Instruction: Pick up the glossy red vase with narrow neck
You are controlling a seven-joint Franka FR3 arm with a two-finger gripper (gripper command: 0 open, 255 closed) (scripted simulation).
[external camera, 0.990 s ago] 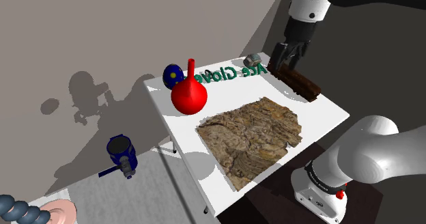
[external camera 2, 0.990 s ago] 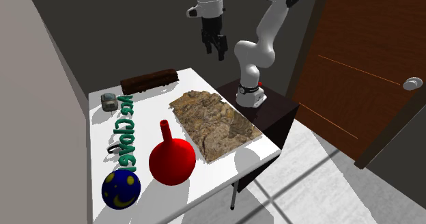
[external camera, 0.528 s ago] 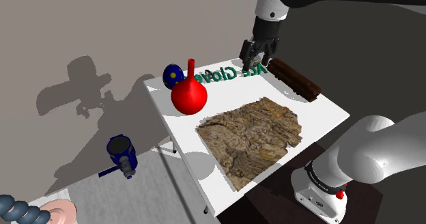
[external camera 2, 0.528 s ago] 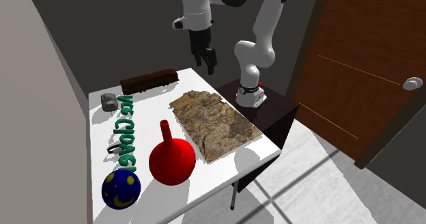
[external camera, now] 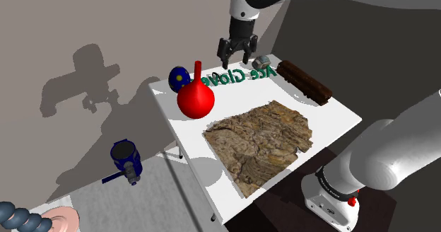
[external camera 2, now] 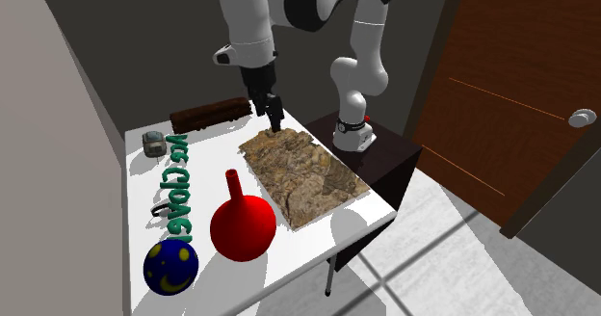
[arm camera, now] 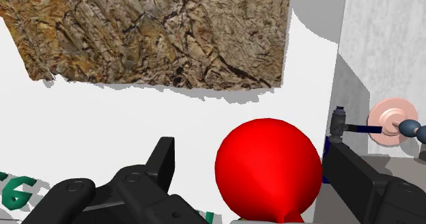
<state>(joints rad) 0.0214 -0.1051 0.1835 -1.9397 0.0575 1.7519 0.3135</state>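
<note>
Black gripper (external camera: 234, 58), fingers spread apart and holding nothing, hangs above the white table (external camera: 338, 119). A second ago it was high up, off to the robot-base side of the dark brown block (external camera: 304, 82). It has since swung away and is now closer to the red vase. The red vase (external camera: 196, 100) stands upright just beyond and below the gripper, seen between the fingers in the wrist view, untouched and unmoved. A blue ball (external camera: 179, 78) sits farther off beside the vase. A rocky mat (external camera: 260, 142) lies to the gripper's side.
</note>
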